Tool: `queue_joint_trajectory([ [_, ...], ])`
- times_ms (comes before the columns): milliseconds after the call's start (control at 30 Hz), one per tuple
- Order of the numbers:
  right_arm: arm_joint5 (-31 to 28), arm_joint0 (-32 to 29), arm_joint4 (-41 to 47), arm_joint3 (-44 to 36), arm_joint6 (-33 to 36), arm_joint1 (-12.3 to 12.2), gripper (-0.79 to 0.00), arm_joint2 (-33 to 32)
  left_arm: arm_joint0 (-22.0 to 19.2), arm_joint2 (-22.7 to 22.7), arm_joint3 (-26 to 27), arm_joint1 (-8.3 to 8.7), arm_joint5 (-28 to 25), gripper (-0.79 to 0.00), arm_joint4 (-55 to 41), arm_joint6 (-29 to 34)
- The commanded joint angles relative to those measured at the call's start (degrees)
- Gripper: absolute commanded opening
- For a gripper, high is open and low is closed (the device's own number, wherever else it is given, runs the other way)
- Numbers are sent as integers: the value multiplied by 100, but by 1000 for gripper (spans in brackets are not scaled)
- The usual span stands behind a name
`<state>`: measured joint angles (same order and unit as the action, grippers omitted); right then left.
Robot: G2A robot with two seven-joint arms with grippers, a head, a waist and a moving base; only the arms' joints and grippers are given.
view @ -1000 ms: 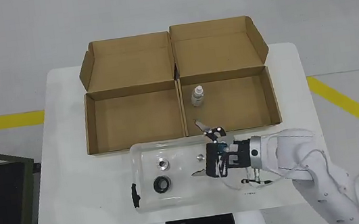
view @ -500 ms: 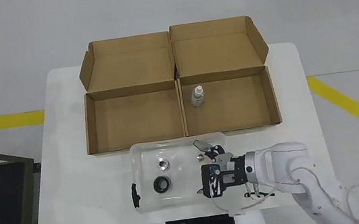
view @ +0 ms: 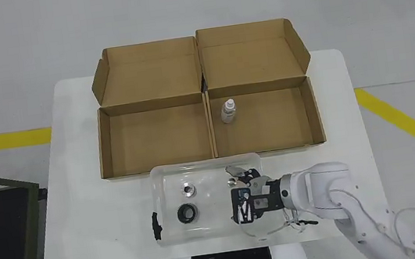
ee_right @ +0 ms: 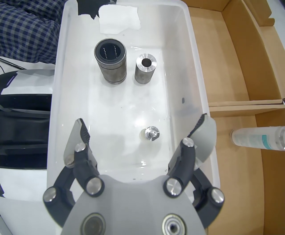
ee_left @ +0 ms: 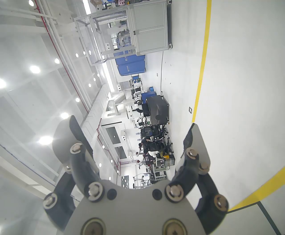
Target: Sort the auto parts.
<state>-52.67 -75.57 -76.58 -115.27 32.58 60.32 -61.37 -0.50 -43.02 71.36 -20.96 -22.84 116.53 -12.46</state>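
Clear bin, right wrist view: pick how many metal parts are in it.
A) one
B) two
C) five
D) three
D: the clear bin holds a large dark bearing, a smaller steel sleeve beside it, and a small stud nearer the camera.

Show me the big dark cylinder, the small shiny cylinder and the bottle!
Big dark cylinder (ee_right: 112, 69): right wrist view, on its side wall.
Small shiny cylinder (ee_right: 144, 74): right wrist view, on its side wall.
Bottle (view: 227, 113): top view, on its white body.
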Motion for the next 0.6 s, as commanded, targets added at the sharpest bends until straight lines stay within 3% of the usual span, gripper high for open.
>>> queue_joint_trajectory([
  [0, 18, 41, 44, 40, 57, 0, -95, 31, 0, 0, 0, 0, 0, 0, 0, 0],
  [200, 88, 239, 94, 261, 269, 14, -102, 183, 0, 0, 0, 0, 0, 0, 0, 0],
  [367, 170, 452, 32, 400, 447, 36, -166, 342, 0, 0, 0, 0, 0, 0, 0, 0],
  [567, 241, 686, -71, 539, 684, 69, -182, 557, 0, 0, 0, 0, 0, 0, 0, 0],
])
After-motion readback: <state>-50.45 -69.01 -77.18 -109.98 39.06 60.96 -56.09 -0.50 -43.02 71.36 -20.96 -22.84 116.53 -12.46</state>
